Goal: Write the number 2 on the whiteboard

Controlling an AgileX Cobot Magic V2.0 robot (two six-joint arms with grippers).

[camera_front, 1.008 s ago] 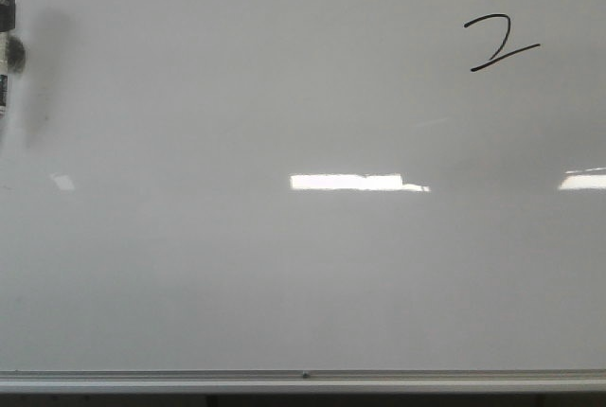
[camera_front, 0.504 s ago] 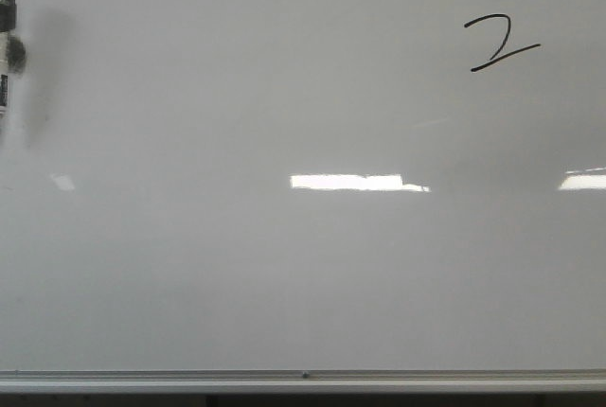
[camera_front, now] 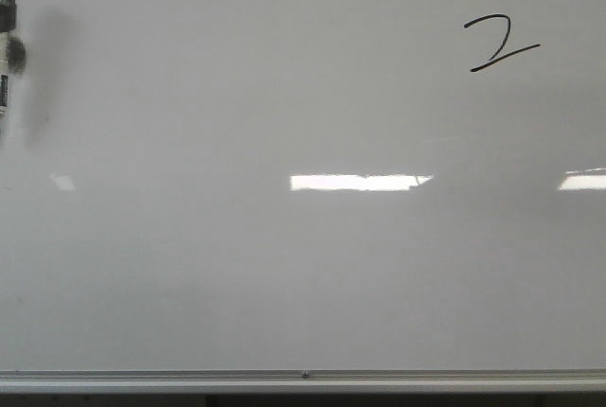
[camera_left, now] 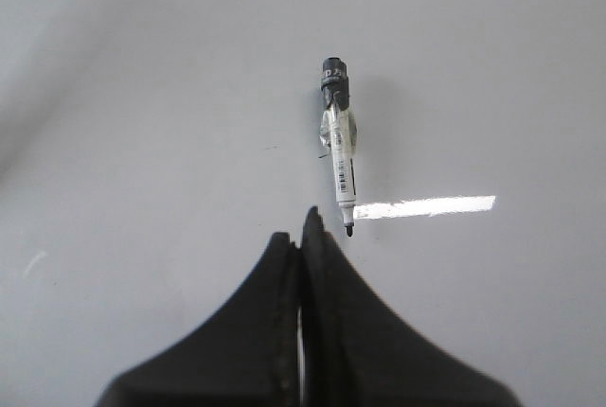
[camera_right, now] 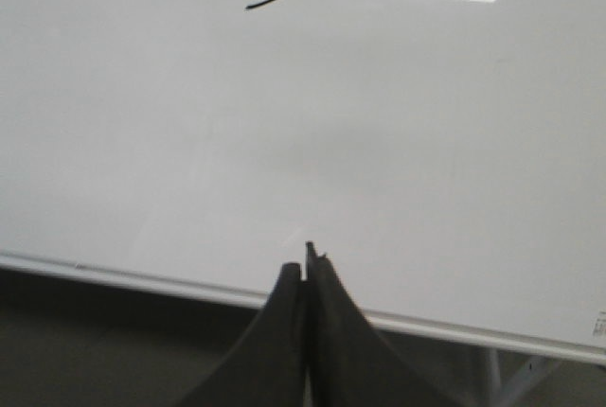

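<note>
The whiteboard (camera_front: 284,265) fills the front view. A thin black number 2 (camera_front: 502,58) is drawn at its upper right. Its base stroke (camera_right: 270,1) also shows in the right wrist view. A white marker with a dark cap on its rear end (camera_left: 339,151) lies uncapped on the board, just beyond my left gripper (camera_left: 301,237). That gripper is shut on nothing, its tips close beside the marker's nib. The marker (camera_front: 6,57) shows at the far left edge of the front view. My right gripper (camera_right: 305,270) is shut and empty over the board's near rail.
A silver rail (camera_front: 303,380) runs along the board's near edge, with dark floor beyond it (camera_right: 114,350). Bright ceiling-light reflections (camera_front: 355,182) lie on the board. Neither arm shows in the front view.
The right end of the middle light reflection changed shape slightly. The marker and the drawn 2 have not moved.
</note>
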